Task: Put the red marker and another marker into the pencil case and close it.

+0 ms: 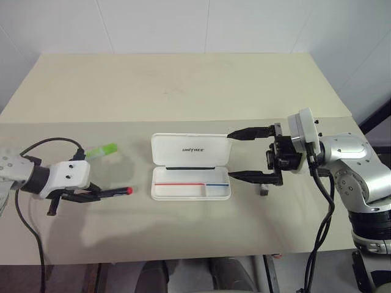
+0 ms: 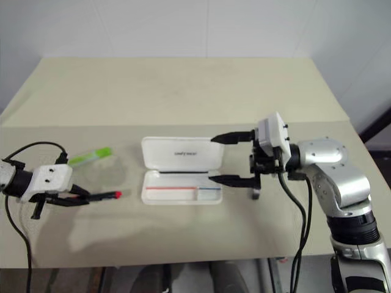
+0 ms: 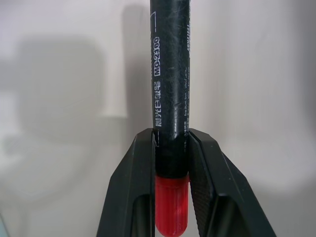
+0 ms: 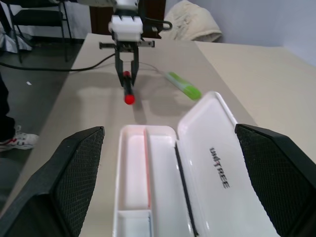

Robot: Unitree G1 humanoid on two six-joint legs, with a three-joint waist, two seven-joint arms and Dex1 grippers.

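1. The left gripper (image 1: 91,195) is clenched on the red marker (image 1: 116,192), above the left part of the table (image 1: 183,85). In the left wrist view both black fingers (image 3: 207,182) press the marker's dark barrel from either side, with its red end low between them. From the head views, the marker sticks out past the fingertips toward the case, its red tip foremost and clear of the tabletop, which shows its shadow beneath.

2. Just behind that gripper, the light green marker (image 1: 102,151) lies flat on the table, slanted, apart from the gripper and from the case.

3. A bare strip of table separates the red tip from the pencil case (image 1: 190,149).

4. The pencil case sits open near the table's middle. Its lid, with dark lettering, lies back toward the far side. The tray, nearer the robot, shows a red-and-blue stripe and has no marker in it.

5. The right gripper (image 1: 244,154) is spread wide and holds nothing. It points level toward the case from the right, one fingertip by the lid's right end, the other by the tray's right end. Whether either touches the case cannot be told.

6. A small dark grey stubby object (image 1: 264,190) stands on the table under the right gripper, just right of the case.

7. The far half of the table is bare, and the near edge runs close below both arms.
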